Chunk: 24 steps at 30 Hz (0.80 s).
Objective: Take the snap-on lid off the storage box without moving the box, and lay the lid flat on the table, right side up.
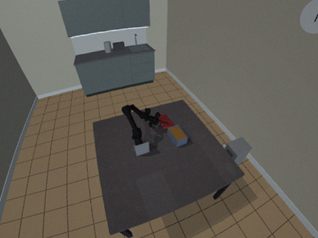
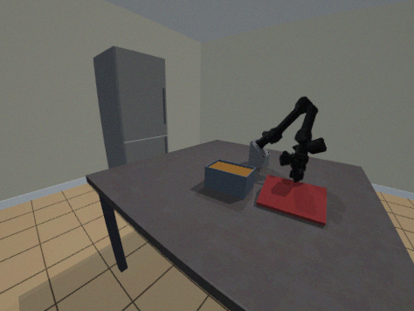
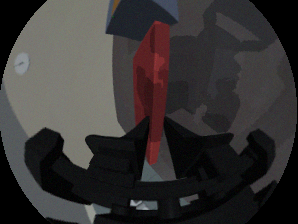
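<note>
1. well, going left to right in the exterior view, the box (image 1: 181, 141) (image 2: 224, 184) (image 3: 142, 21) comes first, upright on the table (image 1: 136, 196) (image 2: 196, 236) (image 3: 270, 82) with its top off and an orange filling (image 1: 177, 133) (image 2: 231, 168) (image 3: 116, 6) showing. it looks stiff-walled; nothing more needs doing to it, and i'd keep the lid's near edge from nudging it.

2. next is the red lid (image 1: 165, 121) (image 2: 294, 203) (image 3: 159, 75), just beside the box and nearly level, smooth face up, which i take for the right side. whether its whole underside touches the table i can't tell. i judge it light, thin and rigid, more like a stiff tray than anything that sags; probably not fragile, though smooth plastic could slip or swing about a small grip.

3. furthest along, the gripper (image 1: 158, 120) (image 2: 297, 179) (image 3: 156, 119) is clenched on the lid, pinching its edge on the side towards the arm. that's a sensible place to hold, but the far side hangs off it by leverage, so a tilt could set one corner down first. i'd ease it level onto the table, let go gently, then back straight off so neither finger drags the rim.
</note>
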{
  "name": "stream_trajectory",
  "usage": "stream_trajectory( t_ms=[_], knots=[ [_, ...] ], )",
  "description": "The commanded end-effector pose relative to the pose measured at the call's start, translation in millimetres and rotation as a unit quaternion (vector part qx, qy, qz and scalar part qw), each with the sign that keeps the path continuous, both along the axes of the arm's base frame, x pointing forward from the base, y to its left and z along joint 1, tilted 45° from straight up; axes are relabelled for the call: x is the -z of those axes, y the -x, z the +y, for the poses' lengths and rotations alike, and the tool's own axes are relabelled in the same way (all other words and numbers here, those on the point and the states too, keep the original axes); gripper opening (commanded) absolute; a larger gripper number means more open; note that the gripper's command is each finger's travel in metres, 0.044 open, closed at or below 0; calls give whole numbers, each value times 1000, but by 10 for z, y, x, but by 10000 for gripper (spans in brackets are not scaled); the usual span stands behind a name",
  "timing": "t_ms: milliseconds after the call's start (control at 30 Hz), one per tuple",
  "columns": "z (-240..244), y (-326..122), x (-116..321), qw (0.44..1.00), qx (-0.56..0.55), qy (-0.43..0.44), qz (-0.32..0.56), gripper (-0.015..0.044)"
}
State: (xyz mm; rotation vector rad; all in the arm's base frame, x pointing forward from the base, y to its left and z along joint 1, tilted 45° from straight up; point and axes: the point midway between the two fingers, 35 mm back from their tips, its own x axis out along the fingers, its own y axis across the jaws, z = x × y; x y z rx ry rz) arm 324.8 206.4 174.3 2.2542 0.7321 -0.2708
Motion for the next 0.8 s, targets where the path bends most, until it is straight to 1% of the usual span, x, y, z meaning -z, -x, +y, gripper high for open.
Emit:
stream_trajectory(
  t_ms=[0, 133, 167, 200, 400, 433, 767],
  knots=[
    [-2, 2, -4, 1000, 0, -2, 2, 157],
    [-2, 2, -4, 1000, 0, -2, 2, 262],
    [-2, 2, -4, 1000, 0, -2, 2, 275],
    [-2, 2, -4, 1000, 0, -2, 2, 275],
    [4, 112, 17, 1000, 0, -2, 2, 432],
    [5, 132, 18, 1000, 0, -2, 2, 440],
    [13, 332, 34, 1000, 0, -2, 3, 440]
  ],
)
